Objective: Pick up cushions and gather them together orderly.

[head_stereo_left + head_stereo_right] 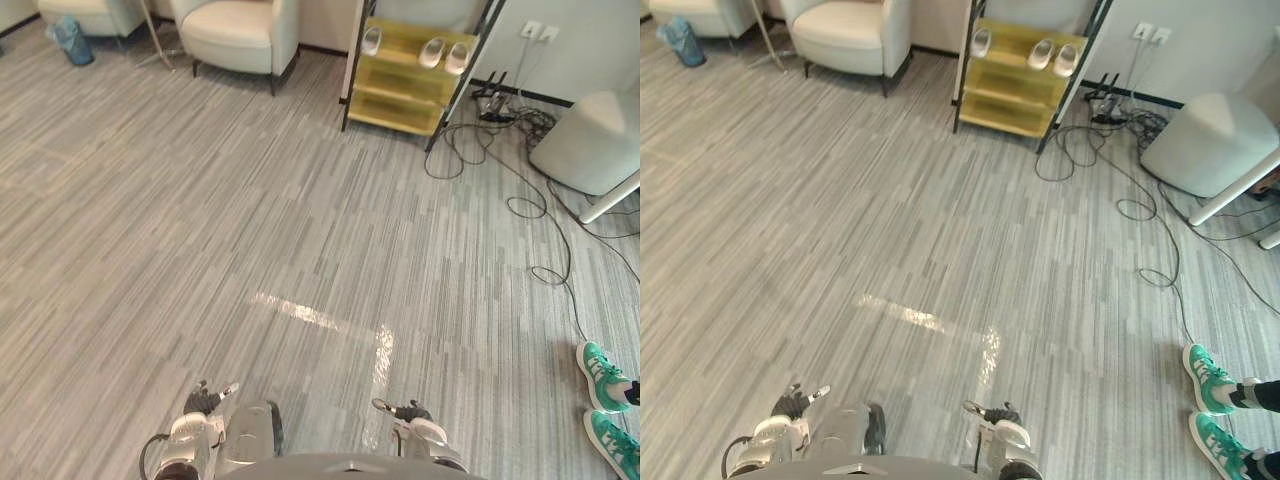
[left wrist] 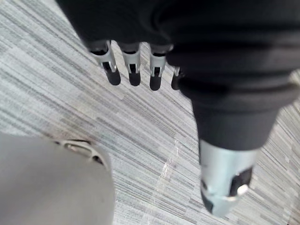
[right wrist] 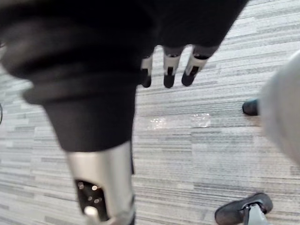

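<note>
The left hand (image 1: 203, 401) and the right hand (image 1: 408, 411) hang low over the striped floor (image 1: 250, 220), fingers relaxed and holding nothing. I cannot tell for sure which thing is a cushion; the likeliest is the grey rounded pouf (image 1: 590, 140) far to the right, well apart from both hands. Heading there, the robot could trip on the loose cables (image 1: 520, 205) trailing before it, or crowd the person's green sneakers (image 1: 605, 375)
</note>
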Controlling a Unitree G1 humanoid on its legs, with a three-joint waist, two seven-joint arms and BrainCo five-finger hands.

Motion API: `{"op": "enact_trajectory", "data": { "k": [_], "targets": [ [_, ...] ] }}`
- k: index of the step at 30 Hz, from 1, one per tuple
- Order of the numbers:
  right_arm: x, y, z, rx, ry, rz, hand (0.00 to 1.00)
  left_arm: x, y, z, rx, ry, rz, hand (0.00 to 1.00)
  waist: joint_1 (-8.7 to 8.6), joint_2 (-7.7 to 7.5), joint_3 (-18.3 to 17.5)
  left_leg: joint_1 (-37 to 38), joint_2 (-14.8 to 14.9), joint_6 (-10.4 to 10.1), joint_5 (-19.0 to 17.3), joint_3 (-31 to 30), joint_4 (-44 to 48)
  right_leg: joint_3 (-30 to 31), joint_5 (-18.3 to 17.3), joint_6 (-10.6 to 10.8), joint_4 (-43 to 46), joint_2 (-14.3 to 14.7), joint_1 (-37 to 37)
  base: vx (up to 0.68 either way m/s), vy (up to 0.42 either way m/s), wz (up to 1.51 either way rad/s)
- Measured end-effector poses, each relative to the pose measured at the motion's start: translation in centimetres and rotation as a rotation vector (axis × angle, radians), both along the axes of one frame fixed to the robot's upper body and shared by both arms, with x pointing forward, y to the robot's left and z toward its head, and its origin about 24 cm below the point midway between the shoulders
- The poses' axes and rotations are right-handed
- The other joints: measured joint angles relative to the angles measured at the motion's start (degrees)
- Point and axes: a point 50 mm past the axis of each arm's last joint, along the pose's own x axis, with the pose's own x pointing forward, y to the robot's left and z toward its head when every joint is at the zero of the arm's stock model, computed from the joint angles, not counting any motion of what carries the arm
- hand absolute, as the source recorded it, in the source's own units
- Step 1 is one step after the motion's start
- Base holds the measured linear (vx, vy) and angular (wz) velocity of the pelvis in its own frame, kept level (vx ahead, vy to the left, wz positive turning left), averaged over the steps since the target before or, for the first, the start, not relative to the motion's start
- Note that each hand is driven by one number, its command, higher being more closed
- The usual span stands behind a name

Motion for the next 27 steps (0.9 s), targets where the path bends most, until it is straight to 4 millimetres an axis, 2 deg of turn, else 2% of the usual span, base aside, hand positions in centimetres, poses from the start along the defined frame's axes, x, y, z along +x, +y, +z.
{"op": "enact_trajectory", "data": {
  "k": [1,2,3,4,5,6,8,9,10,11,12,13,14,15,16,18,19,20,21,23,25,27],
  "targets": [
    [-0.2,0.0,0.0,0.005,0.002,-0.002,0.00,0.0,0.2,0.0,0.008,0.005,-0.015,0.00,-0.41,-0.35,-0.1,0.7,-0.4,0.4,-0.7,0.3,0.2,0.8,1.2,0.7,5.3,-0.8,-2.6,0.32,0.127,-0.03],
    [-0.2,-0.4,0.0,-0.010,0.000,0.007,0.00,-0.2,0.4,-0.1,0.017,0.020,-0.030,0.00,-1.05,-0.69,0.0,2.4,-1.0,0.9,-1.8,0.6,0.4,1.3,2.2,1.0,15.2,-1.9,-6.6,0.21,0.063,0.03],
    [-0.2,-0.6,0.0,-0.014,0.003,0.008,0.00,-0.3,0.4,-0.1,0.018,0.028,-0.033,0.00,-1.19,-0.60,0.1,3.4,-1.1,0.9,-2.3,0.6,0.4,1.0,1.9,0.6,19.2,-2.3,-8.1,0.26,0.054,0.03],
    [-0.4,-1.0,0.1,-0.026,0.009,0.008,0.00,-0.6,0.3,-0.3,0.016,0.041,-0.034,0.00,-1.42,-0.06,0.4,6.3,-1.1,1.1,-3.2,0.4,-0.1,-1.3,-0.1,-1.3,26.6,-2.5,-11.1,0.26,0.030,0.13],
    [-0.6,-1.2,0.1,-0.029,0.008,0.002,0.00,-0.7,0.3,-0.3,0.016,0.043,-0.036,0.00,-2.29,0.17,0.6,9.5,-1.0,1.0,-3.6,-0.3,-1.6,-5.1,-3.1,-3.2,30.2,-2.4,-13.6,0.26,0.012,0.21],
    [-0.5,-1.2,0.1,-0.031,0.004,0.004,0.00,-0.7,0.3,-0.3,0.016,0.045,-0.036,0.00,-2.69,0.07,0.5,10.8,-1.0,0.9,-3.6,-0.6,-2.6,-7.0,-4.2,-3.5,29.9,-2.2,-14.5,0.23,-0.028,0.27],
    [-0.3,-1.1,0.2,-0.032,-0.006,0.005,0.00,-0.7,-0.1,-0.3,0.005,0.044,-0.035,0.00,-2.51,-0.04,0.6,15.3,-0.4,0.1,-3.2,-0.8,-6.6,-14.0,-7.8,-5.5,19.8,-1.3,-17.5,0.25,-0.092,0.15],
    [-0.3,-1.2,0.2,-0.032,-0.007,0.005,0.00,-0.7,-0.2,-0.4,0.002,0.045,-0.034,0.00,-2.57,0.01,0.6,15.9,-0.3,0.0,-3.2,-0.8,-7.1,-14.9,-8.1,-5.7,17.8,-1.2,-17.6,0.25,-0.120,0.13],
    [-0.2,-1.1,0.2,-0.033,-0.010,0.006,0.00,-0.7,-0.5,-0.4,-0.005,0.046,-0.036,0.00,-2.73,0.12,0.6,17.2,0.2,-0.7,-3.2,-1.1,-8.5,-17.9,-8.2,-6.0,10.3,-0.8,-18.0,0.27,-0.162,0.17],
    [0.0,-1.1,0.3,-0.032,-0.014,0.007,0.00,-0.6,-0.7,-0.4,-0.005,0.046,-0.045,0.00,-2.84,0.08,0.6,18.3,0.8,-1.9,-3.1,-1.6,-10.2,-20.0,-7.3,-6.5,1.3,0.3,-18.3,0.33,-0.201,0.20],
    [0.0,-1.0,0.2,-0.030,-0.013,0.007,0.00,-0.6,-0.8,-0.4,-0.007,0.047,-0.047,0.00,-2.96,0.03,0.7,18.8,1.1,-2.7,-3.2,-2.1,-10.9,-20.0,-5.5,-6.4,-3.7,1.1,-18.2,0.38,-0.233,0.24],
    [-0.1,-0.9,0.2,-0.027,-0.009,0.007,0.00,-0.6,-0.8,-0.5,-0.004,0.049,-0.052,0.00,-3.18,-0.46,0.6,19.7,1.1,-3.8,-3.3,-2.7,-11.7,-19.5,-1.5,-6.3,-10.5,1.8,-17.5,0.29,-0.181,0.28],
    [0.0,-1.0,0.2,-0.024,-0.012,-0.001,0.00,-0.7,-0.9,-0.5,-0.005,0.058,-0.057,0.00,-3.57,-0.28,0.9,21.2,1.5,-5.0,-3.7,-4.2,-12.6,-19.8,3.5,-8.8,-11.3,3.0,-16.2,0.31,-0.187,0.22],
    [0.0,-1.1,0.2,-0.031,-0.010,0.003,0.00,-0.9,-1.2,-0.7,-0.011,0.066,-0.062,0.00,-3.41,0.76,0.9,21.5,2.3,-5.2,-3.3,-4.7,-13.4,-20.1,3.2,-8.8,-11.4,3.6,-15.7,0.35,-0.226,0.15],
    [0.2,-1.4,0.4,-0.040,-0.017,0.001,0.00,-0.7,-1.9,-0.7,-0.022,0.065,-0.086,0.00,-3.35,1.70,1.1,21.7,2.9,-5.7,-2.1,-5.8,-14.4,-20.1,1.1,-9.1,-10.5,4.3,-16.0,0.37,-0.259,0.05],
    [0.2,-1.6,0.4,-0.042,-0.021,-0.014,0.00,-0.7,-2.3,-0.8,-0.028,0.068,-0.101,0.00,-3.59,2.35,1.0,22.6,4.3,-6.6,-0.4,-8.2,-13.3,-21.6,-2.7,-9.8,-9.2,5.3,-14.3,0.38,-0.261,0.18],
    [0.1,-1.6,0.4,-0.041,-0.019,-0.014,0.00,-0.7,-2.3,-0.8,-0.029,0.068,-0.101,0.00,-3.57,2.40,1.0,22.4,4.8,-6.7,-0.4,-8.6,-11.6,-21.9,-3.2,-9.8,-9.6,5.8,-13.3,0.95,0.117,-1.13],
    [-0.2,-1.8,0.3,-0.053,-0.008,0.010,0.00,-0.3,-2.5,-0.4,-0.053,0.009,-0.049,0.00,-1.83,4.33,0.3,2.7,9.8,-7.9,1.2,-7.3,-0.3,-14.8,-2.4,-5.8,-20.0,8.6,-0.6,0.92,0.338,-1.54],
    [-0.7,-1.4,0.1,-0.045,0.005,0.010,0.00,-0.3,-2.3,-0.4,-0.049,0.012,-0.047,0.00,-1.42,3.03,-0.4,5.1,6.5,-7.8,3.2,-6.6,-3.4,-11.4,-2.3,-4.7,-20.1,7.0,-1.3,0.86,0.445,-1.52],
    [-1.3,-0.8,-0.2,-0.025,0.029,0.007,0.00,-0.2,-1.8,-0.3,-0.029,0.012,-0.067,0.00,-1.52,1.10,-0.8,4.6,4.4,-7.1,3.7,-7.0,-2.1,-9.9,-1.3,-4.1,-23.5,5.9,-0.3,0.17,0.224,-0.12],
    [-1.4,-0.7,-0.3,-0.022,0.033,0.012,0.00,0.0,-1.5,-0.2,-0.021,0.011,-0.070,0.00,-1.16,0.88,-0.6,4.8,3.6,-6.9,3.6,-6.9,-0.9,-9.0,-0.1,-4.7,-25.7,5.5,1.3,0.14,0.171,-0.04],
    [-1.5,-0.7,-0.3,-0.028,0.037,0.023,0.00,0.1,-1.6,-0.2,-0.022,0.010,-0.073,0.00,-1.05,1.24,-0.4,4.8,3.4,-6.4,3.3,-7.1,-0.1,-8.4,0.5,-4.5,-26.3,5.4,1.9,0.06,0.091,0.00]
  ]
}}
